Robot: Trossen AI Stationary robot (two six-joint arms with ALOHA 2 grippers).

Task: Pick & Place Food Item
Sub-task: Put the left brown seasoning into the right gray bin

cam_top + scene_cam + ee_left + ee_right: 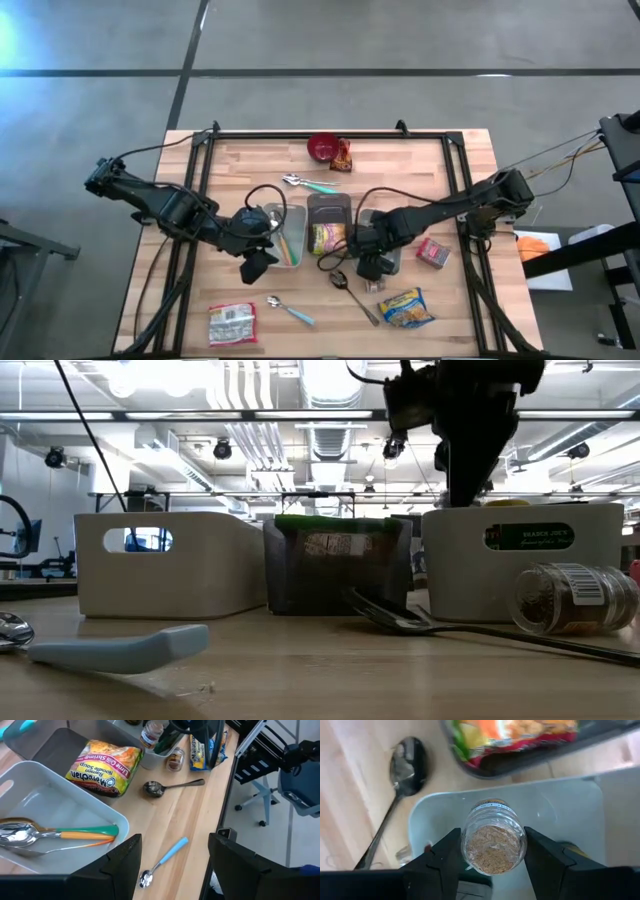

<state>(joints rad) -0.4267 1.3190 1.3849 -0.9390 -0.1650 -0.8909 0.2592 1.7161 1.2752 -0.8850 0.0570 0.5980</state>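
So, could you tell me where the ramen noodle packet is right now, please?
The ramen noodle packet lies in the dark middle bin at the table's centre in the high view, between the white cutlery bin and the right hand.

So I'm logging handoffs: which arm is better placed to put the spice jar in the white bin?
The right. Its pincer is shut on the spice jar directly over the white bin; the left pincer hangs open and empty over bare table.
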